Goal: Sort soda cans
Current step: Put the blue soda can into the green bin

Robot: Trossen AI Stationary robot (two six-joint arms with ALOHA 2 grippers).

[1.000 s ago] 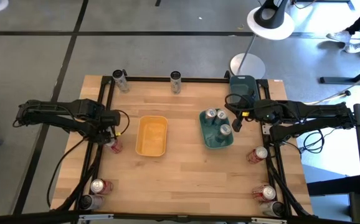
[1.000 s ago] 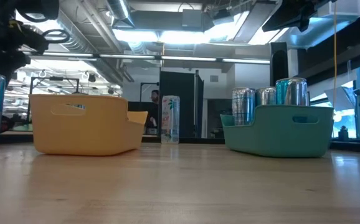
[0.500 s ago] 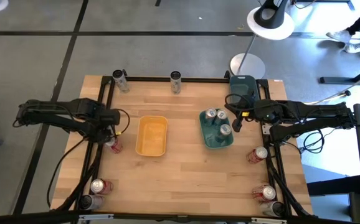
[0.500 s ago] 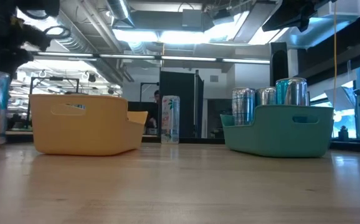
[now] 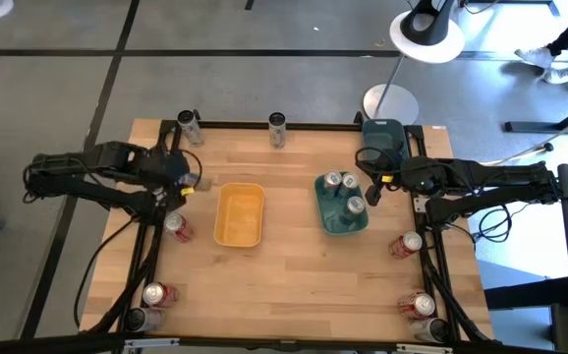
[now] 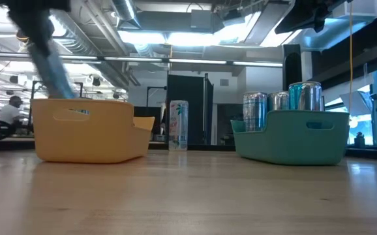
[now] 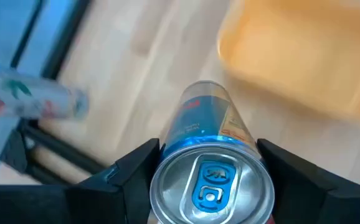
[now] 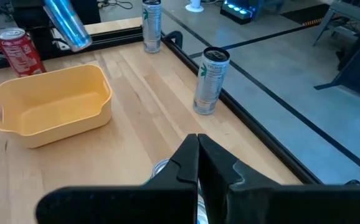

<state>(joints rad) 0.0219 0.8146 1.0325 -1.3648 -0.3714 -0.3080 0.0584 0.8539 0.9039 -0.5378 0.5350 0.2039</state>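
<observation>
- Soda cans first: my left wrist view shows a blue cylindrical metal can with a silver top [image 7: 212, 168] pinched between the left gripper [image 7: 208, 186] fingers, lifted off the wooden table [image 5: 284, 265].
- I see that can in the low view only as a tilted blue streak [image 6: 48, 59] above the shallow yellow plastic tray [image 6: 87, 129].
- Overhead, I count three silver-topped cans in the teal tray [image 5: 342, 218].
- My right gripper [image 8: 197, 163] is pressed together beside that tray.
</observation>
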